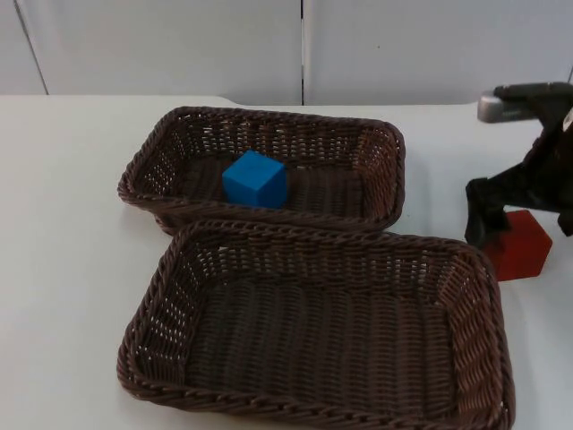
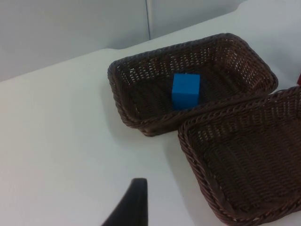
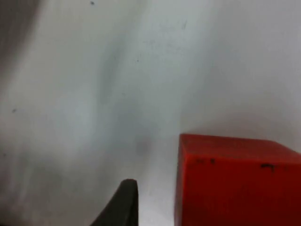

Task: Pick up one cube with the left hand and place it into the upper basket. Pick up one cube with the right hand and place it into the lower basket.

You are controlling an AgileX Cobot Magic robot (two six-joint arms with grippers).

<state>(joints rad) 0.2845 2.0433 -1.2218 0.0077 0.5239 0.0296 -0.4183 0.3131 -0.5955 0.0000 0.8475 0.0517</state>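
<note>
Halfway: blue cube (image 1: 254, 179) sits in upper basket (image 1: 376, 134); right claw (image 1: 501, 235), released, straddles red cube (image 1: 523, 247), lower basket (image 1: 170, 269) unfilled.

Matt woven-wicker baskets (image 1: 269, 210); smooth cubes (image 1: 255, 179)

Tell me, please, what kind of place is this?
Probably a robot test bench: a bare white table, a grey partition wall, two wicker baskets and coloured cubes as practice objects.
</note>
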